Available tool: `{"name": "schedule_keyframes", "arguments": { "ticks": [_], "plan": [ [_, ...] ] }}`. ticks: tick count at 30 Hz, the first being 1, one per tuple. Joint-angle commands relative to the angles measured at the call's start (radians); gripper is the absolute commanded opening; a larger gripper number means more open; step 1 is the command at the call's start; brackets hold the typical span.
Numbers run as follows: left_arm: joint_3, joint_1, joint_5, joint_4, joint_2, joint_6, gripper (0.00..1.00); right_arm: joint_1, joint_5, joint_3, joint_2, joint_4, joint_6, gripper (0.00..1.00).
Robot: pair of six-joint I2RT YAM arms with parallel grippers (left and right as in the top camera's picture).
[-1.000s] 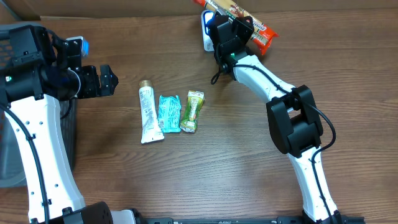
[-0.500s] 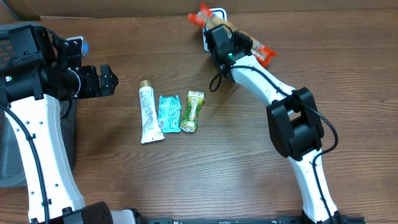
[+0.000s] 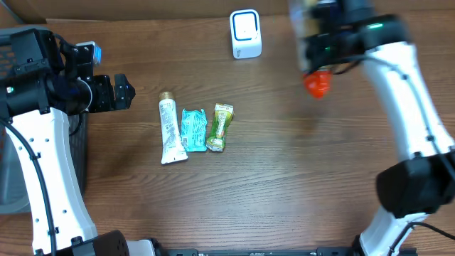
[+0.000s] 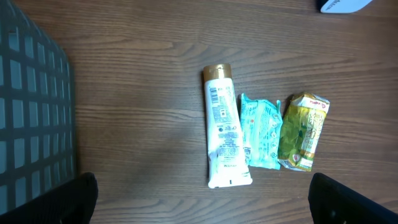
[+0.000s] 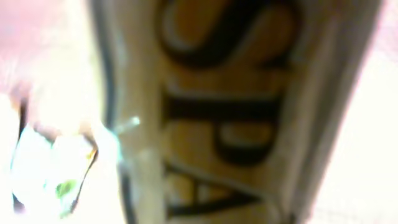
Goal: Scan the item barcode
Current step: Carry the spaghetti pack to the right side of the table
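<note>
In the overhead view the right gripper (image 3: 318, 60) is in the upper right of the frame, blurred, above the table (image 3: 284, 185); it is pinching the spaghetti packet (image 3: 318, 84), whose red-orange end sticks out below the fingers; in the right wrist view the spaghetti packet's wrapper (image 5: 236, 112) fills almost the whole frame, out of focus, with big dark letters on a tan band; the white scanner (image 3: 246, 33) stands near the top centre of the frame, to the left of the held spaghetti packet and well apart from it; the left gripper (image 3: 122, 91) is at the left side of the frame, its jaws spread wide and holding nothing; in the left wrist view its two dark fingers (image 4: 348, 202) show in the lower corners; on the table, left of centre, three things lie side by side: a white tube (image 3: 169, 129) with a gold cap, a teal packet (image 3: 193, 129) touching it, and a green packet (image 3: 220, 126) just beside; a grey basket (image 4: 31, 112) is at the left edge.
</note>
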Motion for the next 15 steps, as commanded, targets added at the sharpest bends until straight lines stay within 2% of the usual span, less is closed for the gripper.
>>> {"name": "schedule_keyframes", "arguments": {
  "ticks": [1, 5, 10, 12, 13, 14, 15],
  "plan": [
    [0.011, -0.001, -0.003, 0.001, 0.007, 0.026, 0.99, -0.142, -0.143, -0.085, 0.044, 0.018, 0.261, 0.04],
    [0.011, -0.001, -0.003, 0.001, 0.007, 0.026, 1.0, -0.266, -0.143, -0.198, 0.079, 0.044, 0.549, 0.04],
    [0.011, -0.001, -0.003, 0.001, 0.007, 0.026, 1.0, -0.375, -0.144, -0.364, 0.096, 0.087, 0.975, 0.04],
    [0.011, -0.001, -0.003, 0.001, 0.007, 0.026, 0.99, -0.388, -0.161, -0.397, 0.096, 0.104, 1.035, 0.04],
    [0.011, -0.001, -0.003, 0.001, 0.007, 0.026, 1.0, -0.388, -0.175, -0.401, 0.096, 0.115, 1.032, 0.18],
    [0.011, -0.001, -0.003, 0.001, 0.007, 0.026, 1.0, -0.388, -0.183, -0.4, 0.096, 0.121, 1.019, 0.39],
    [0.011, -0.001, -0.003, 0.001, 0.007, 0.026, 1.0, -0.388, -0.197, -0.397, 0.094, 0.13, 0.987, 0.78]
  ]
}}
